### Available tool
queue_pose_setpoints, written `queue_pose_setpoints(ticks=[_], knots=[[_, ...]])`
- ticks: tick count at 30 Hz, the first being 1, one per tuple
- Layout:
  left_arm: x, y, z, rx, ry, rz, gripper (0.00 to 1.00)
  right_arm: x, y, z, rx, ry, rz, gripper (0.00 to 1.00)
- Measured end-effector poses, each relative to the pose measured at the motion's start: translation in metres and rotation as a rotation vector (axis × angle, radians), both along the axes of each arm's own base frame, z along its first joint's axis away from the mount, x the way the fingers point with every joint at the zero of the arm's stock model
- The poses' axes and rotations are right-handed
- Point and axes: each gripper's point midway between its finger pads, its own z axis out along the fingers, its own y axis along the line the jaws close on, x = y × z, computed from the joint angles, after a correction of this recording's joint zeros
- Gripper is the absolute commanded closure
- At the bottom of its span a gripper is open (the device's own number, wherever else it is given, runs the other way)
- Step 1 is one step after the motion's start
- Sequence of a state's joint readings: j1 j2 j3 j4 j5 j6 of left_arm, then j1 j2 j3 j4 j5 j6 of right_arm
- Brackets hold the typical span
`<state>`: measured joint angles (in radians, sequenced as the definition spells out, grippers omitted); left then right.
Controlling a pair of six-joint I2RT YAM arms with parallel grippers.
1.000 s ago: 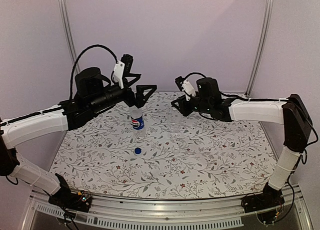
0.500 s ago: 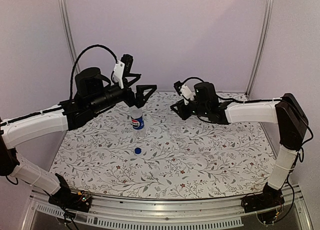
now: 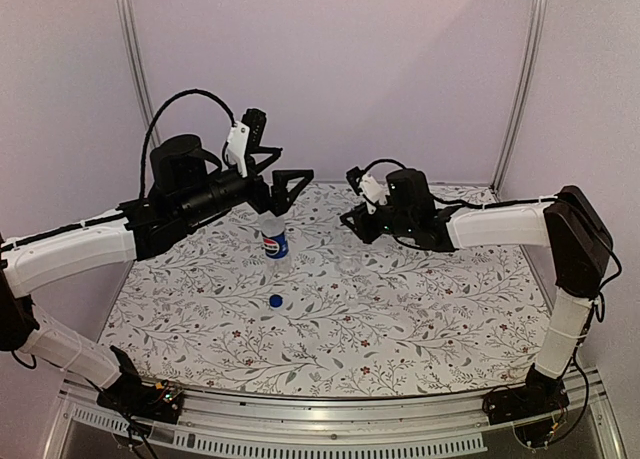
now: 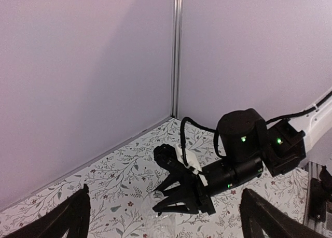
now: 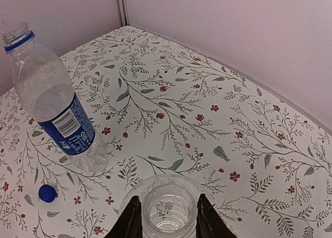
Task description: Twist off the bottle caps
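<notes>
The Pepsi bottle (image 3: pixel 273 236) stands upright at the back left of the table and has no cap; it also shows in the right wrist view (image 5: pixel 54 103). The blue cap (image 3: pixel 275 300) lies on the table in front of it, seen too in the right wrist view (image 5: pixel 46 193). My left gripper (image 3: pixel 273 157) hangs wide open above the Pepsi bottle. My right gripper (image 5: pixel 168 216) is shut on the neck of the plain bottle (image 5: pixel 168 209), whose mouth is open. The left wrist view shows that bottle (image 4: pixel 155 212) under the right gripper (image 4: pixel 165 203). The white cap is out of view.
The floral tablecloth (image 3: pixel 400 309) covers the table. Lilac walls close in the back and sides, with metal corner posts (image 3: pixel 520 79). The two arms face each other across the table's back half.
My right gripper has moved a little down, with the plain bottle in it. The left arm, the Pepsi bottle and the blue cap have not moved.
</notes>
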<state>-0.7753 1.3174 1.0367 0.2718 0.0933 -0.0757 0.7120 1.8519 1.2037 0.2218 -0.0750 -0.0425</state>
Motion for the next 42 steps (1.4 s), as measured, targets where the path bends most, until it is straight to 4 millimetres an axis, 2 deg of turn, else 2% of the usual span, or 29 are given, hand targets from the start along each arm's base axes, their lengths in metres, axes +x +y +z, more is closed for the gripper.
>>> queue_pose_setpoints(ticks=[5,18,29,36,42], knots=[[0.0,0.0,0.0,0.0,0.0,0.0,0.0,-0.001,-0.001,-0.003,-0.008,0.004,-0.002,0.54],[0.0,0.0,0.0,0.001,0.0,0.0,0.0,-0.001,-0.004,-0.003,-0.024,0.013,-0.012,0.35],[0.0,0.0,0.0,0.001,0.0,0.002,0.0,-0.004,-0.007,-0.001,-0.055,0.036,-0.01,0.24],[0.002,0.002,0.0,0.004,-0.003,0.015,0.0,-0.006,-0.009,0.021,-0.038,0.019,-0.011,0.13],[0.01,0.009,-0.003,0.034,0.0,0.061,0.0,-0.009,-0.021,0.056,-0.029,-0.013,-0.051,0.02]])
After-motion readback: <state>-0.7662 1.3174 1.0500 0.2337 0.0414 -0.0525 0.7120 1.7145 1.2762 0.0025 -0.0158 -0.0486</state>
